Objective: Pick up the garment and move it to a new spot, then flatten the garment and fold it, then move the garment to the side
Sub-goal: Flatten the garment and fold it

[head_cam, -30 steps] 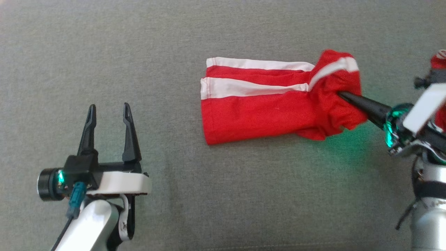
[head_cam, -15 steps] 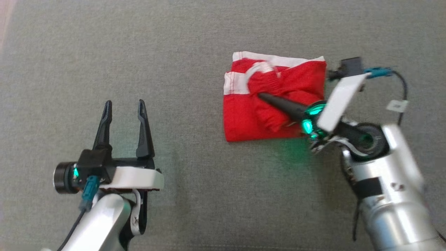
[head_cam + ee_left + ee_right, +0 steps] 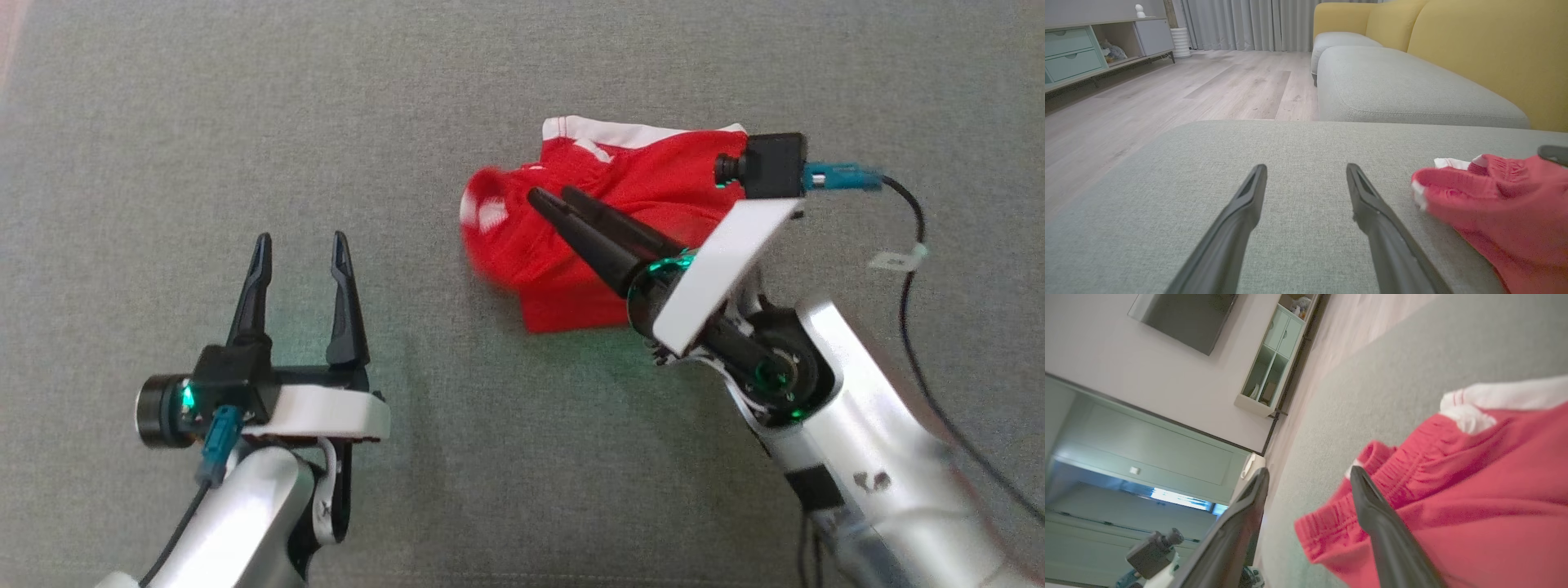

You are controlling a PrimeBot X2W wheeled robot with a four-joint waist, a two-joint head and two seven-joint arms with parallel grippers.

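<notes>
Cushion (image 3: 163, 122): grey, my work surface.
Shorts (image 3: 653, 171): folded over, loose end blurred.
My right gripper (image 3: 551, 193): spread, holding nothing.
My left gripper (image 3: 300, 238): spread, idle.
Remaining: I judge, moving them aside.

Grey sofa seat (image 3: 522, 490); yellow backrest (image 3: 1486, 49); wood floor (image 3: 1208, 81); grey curtains (image 3: 1249, 20); mint-drawer cabinet (image 3: 1073, 53); wall screen (image 3: 1184, 318)

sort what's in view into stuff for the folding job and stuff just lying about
For the job: red shorts with white stripes; right gripper, open over them; left gripper, open; grey seat cushion beneath.
Lying about: yellow sofa back; cabinet with mint drawers; grey curtains; wall screen.
</notes>
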